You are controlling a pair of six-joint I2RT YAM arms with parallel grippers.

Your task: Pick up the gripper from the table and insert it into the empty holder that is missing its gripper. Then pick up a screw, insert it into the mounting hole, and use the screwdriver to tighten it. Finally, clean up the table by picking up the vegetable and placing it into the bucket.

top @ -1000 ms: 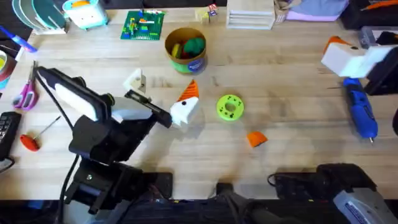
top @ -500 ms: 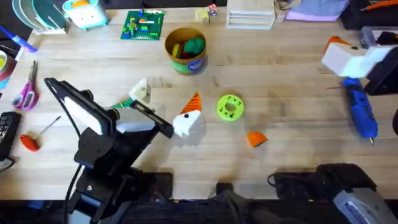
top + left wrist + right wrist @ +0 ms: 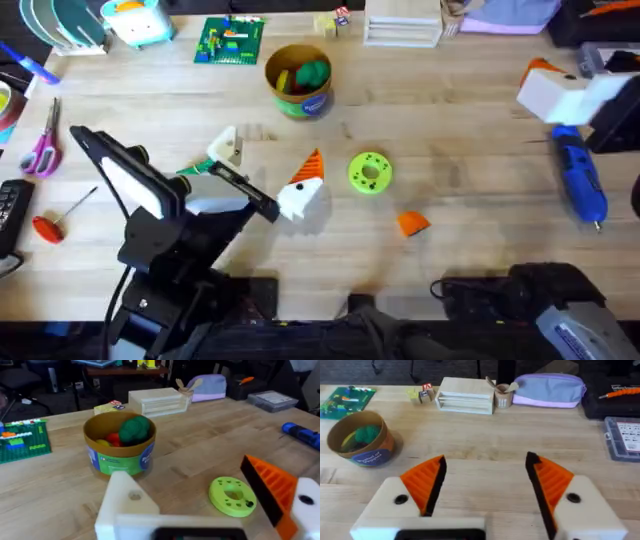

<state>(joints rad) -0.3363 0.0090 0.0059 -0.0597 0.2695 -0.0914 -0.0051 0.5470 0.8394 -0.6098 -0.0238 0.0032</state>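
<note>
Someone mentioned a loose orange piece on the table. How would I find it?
Start at the round tan bucket near the table's far edge, then come toward the arms past the lime-green disc. The piece lies flat just nearer than that disc: a small orange wedge alone on bare wood, unlike the other orange tips, which sit on white blocks.

the right gripper (image 3: 485, 485) is seen with its two orange-tipped white fingers (image 3: 420, 487) spread wide above the wooden table (image 3: 485, 440). the bucket (image 3: 361, 438), with a green toy inside, stands well apart from them. a purple pouch (image 3: 548, 390) and a pale wooden box (image 3: 466, 395) lie along the table's far edge.
</note>
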